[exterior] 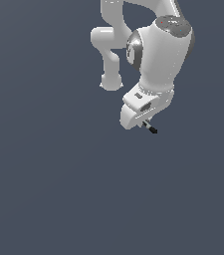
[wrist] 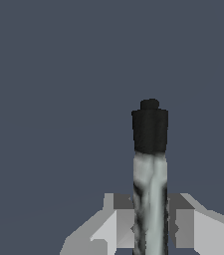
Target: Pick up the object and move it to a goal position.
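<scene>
So the gripper [wrist: 151, 226] is clamped tight on the rod [wrist: 150, 164]; fingers [wrist: 121, 226] press its light grey shaft from both sides, the thicker black end poking out past the tips; in the exterior view the rod [exterior: 150, 127] sticks out from under the white hand, over the plain dark grey floor [exterior: 58, 189].

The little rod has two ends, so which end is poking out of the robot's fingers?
The black end of the rod pokes out. It is thicker and dark. The light grey shaft sits pinched between the gripper fingers.
</scene>
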Controlling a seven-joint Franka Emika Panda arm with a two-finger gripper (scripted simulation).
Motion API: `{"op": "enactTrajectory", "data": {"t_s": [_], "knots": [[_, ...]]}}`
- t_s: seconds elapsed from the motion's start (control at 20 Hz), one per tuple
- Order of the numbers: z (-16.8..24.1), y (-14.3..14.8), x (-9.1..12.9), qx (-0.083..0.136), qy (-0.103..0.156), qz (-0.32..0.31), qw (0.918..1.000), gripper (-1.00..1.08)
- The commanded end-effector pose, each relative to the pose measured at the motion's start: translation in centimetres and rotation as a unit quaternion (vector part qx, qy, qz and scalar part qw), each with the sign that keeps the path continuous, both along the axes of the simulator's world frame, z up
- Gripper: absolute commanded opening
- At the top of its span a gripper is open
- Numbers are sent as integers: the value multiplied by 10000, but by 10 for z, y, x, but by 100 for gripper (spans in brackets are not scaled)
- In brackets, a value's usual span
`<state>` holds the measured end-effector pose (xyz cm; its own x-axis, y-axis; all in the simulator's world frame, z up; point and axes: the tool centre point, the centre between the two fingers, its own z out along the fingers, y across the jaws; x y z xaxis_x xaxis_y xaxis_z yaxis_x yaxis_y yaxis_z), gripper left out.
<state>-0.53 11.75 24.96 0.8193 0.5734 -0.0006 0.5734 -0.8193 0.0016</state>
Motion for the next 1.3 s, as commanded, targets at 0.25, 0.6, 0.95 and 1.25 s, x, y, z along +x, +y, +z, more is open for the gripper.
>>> {"op": "enactTrajectory", "data": {"t_s": [0.25,0.6,0.95,1.25], "knots": [[77,54,-5,2,3,-2,10000,-100],[135,94,-6,5,3,-5,10000,-100],[167,116,-5,9,2,-10,10000,-100],[178,125,-4,9,2,-10,10000,-100]]}}
